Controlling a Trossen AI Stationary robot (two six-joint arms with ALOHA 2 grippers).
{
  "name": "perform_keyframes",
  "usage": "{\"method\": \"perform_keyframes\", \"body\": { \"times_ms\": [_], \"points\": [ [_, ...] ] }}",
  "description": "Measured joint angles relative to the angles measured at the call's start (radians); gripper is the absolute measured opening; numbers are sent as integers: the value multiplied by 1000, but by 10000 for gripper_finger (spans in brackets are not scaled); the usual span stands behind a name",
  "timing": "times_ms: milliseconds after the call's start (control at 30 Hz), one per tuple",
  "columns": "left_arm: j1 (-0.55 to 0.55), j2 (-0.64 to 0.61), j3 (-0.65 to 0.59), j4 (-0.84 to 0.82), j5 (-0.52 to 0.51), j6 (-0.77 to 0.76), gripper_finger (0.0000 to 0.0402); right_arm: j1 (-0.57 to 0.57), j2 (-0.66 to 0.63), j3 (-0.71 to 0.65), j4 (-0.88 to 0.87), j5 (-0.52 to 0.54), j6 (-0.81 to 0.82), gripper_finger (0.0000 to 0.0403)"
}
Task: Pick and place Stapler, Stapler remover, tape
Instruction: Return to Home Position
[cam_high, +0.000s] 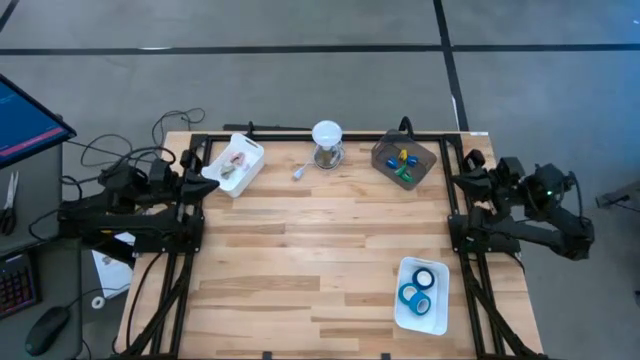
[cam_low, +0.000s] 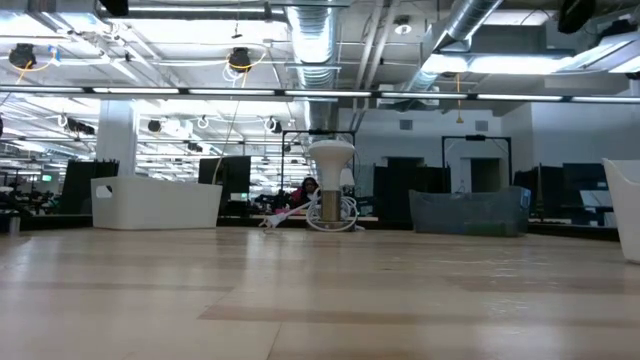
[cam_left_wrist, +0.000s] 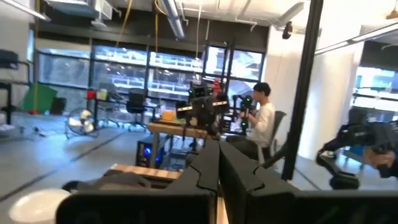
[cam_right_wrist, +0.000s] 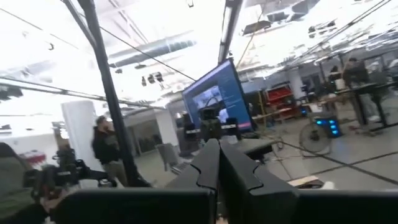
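High view lays the whole job out: the table (cam_high: 320, 260) has its middle bare and both arms folded back, the left arm at the left edge, the right arm at the right edge. From the wrist views, the left gripper (cam_left_wrist: 218, 163) has its two dark fingers pressed together on nothing, and the right gripper (cam_right_wrist: 219, 163) is the same, with only the room beyond showing past them.

The tape (cam_high: 415, 294), three blue rolls, lies in a white tray (cam_high: 428, 324) by the near right corner. Toward the far right corner the black bin (cam_high: 385, 150) holds small yellow, blue and green pieces, which I take for the staplers. Another white tray (cam_high: 250, 150) near the far left corner holds pale pieces I cannot make out. A white-topped stand (cam_high: 327, 133) sits at the middle of the far edge.

I judge the sorting done and the arms parking at home. The next move calls for little: settle into rest, clear of the trays, with nothing carried.
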Motion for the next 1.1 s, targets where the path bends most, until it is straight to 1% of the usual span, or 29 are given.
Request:
{"method": "perform_keyframes", "body": {
  "times_ms": [167, 333, 533, 633, 767, 933, 1100],
  "points": [
    [-27, 0, -21, 20, 13, -42, 1, 32, -27, -120, 118, 20, 38, 0],
    [-105, 0, -76, 121, 12, -39, 1, 102, 2, -197, 214, 64, 27, 0],
    [-175, 0, -156, 170, -74, -4, 1, 230, 37, -236, 246, 186, -55, 0],
    [-193, 0, -181, 172, -83, 4, 1, 301, 46, -263, 268, 251, -96, 0],
    [-198, 0, -207, 186, -107, 52, 1, 391, 47, -301, 268, 337, -137, 0],
    [-198, -2, -237, 184, -116, 108, 1, 477, 45, -332, 269, 347, -194, 0],
    [-198, -20, -247, 173, -153, 155, 1, 518, 39, -333, 258, 365, -275, 0]
  ]
}}
